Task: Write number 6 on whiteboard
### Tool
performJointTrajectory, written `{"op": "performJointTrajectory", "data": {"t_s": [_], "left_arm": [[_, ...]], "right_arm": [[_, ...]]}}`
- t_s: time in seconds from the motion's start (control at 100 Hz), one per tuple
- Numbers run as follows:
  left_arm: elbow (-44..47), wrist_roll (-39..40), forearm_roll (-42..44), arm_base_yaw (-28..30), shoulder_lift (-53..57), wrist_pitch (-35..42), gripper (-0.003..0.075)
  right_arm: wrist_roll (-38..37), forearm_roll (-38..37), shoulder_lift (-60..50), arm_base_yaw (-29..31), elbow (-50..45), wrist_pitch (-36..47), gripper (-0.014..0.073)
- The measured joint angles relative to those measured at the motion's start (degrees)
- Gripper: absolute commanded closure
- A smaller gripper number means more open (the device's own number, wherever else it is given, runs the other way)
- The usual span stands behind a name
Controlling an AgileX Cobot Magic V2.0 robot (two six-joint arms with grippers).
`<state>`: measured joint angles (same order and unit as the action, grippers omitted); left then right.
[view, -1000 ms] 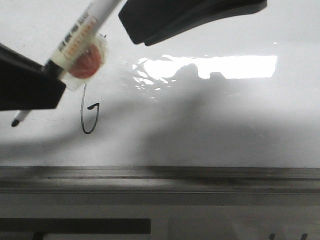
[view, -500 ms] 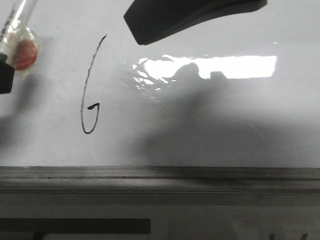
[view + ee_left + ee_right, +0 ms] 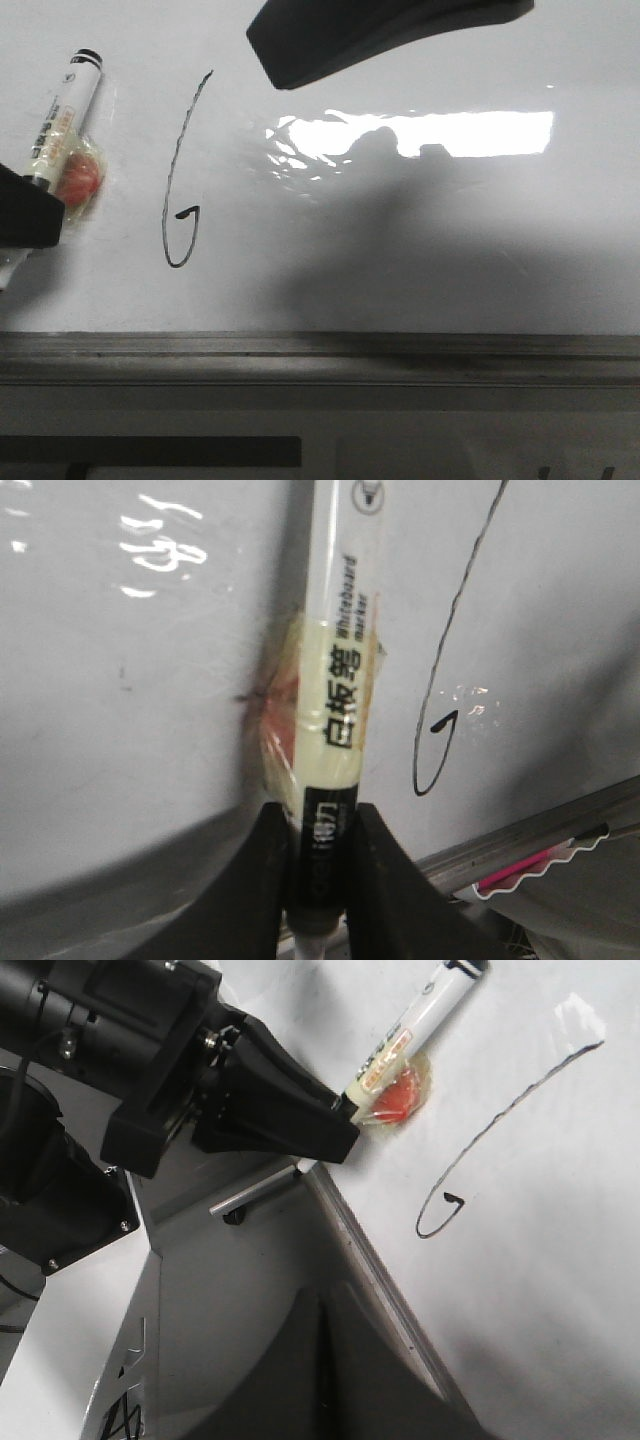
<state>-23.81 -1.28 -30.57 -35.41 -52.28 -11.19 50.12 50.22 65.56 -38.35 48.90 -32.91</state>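
Whiteboard (image 3: 450, 250) fills the front view, glossy white, with a bright rectangular glare patch (image 3: 440, 133) right of centre and a grey ledge (image 3: 320, 355) along its near edge. The 6 (image 3: 180, 190) sits left of centre on the board: thin black line, a tall slanted stroke leaning right at the top, a small narrow loop at the base, loop well above the ledge. Left gripper (image 3: 320, 880) is clenched on a marker (image 3: 62, 125), its two dark fingers (image 3: 255, 880) pinching the black band at one end of the barrel. The marker lies just left of the 6 and apart from it, slanted roughly along the numeral's long stroke, black-ringed end pointing away from the ledge. Yellowish clear tape is wrapped around the barrel mid-length, holding an orange-red blob (image 3: 82, 178) against the side; in the right wrist view this blob appears to rest on or right beside the board surface, contact not certain. Right gripper (image 3: 322, 1350) shows dark at the upper edge of the front view, over the board, right of the 6's top; its fingers meet along a seam with nothing between them — shut, empty
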Motion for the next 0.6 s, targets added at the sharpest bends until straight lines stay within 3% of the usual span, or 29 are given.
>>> {"op": "performJointTrajectory", "data": {"t_s": [0.21,0.28,0.45,0.6], "left_arm": [[-0.02,0.0,-0.13,0.0,-0.24,0.27,0.0723],[-0.02,0.0,-0.77,0.0,-0.24,0.27,0.0655],[-0.12,0.0,-1.49,0.11,-0.56,0.98,0.0397],[-0.15,0.0,-2.39,0.11,-0.56,1.5,0.0353]], "right_arm": [[0.0,0.0,0.0,0.0,0.0,0.0,0.0662],[0.0,0.0,0.0,0.0,0.0,0.0,0.0662],[0.0,0.0,0.0,0.0,0.0,0.0,0.0662],[0.0,0.0,0.0,0.0,0.0,0.0,0.0662]]}}
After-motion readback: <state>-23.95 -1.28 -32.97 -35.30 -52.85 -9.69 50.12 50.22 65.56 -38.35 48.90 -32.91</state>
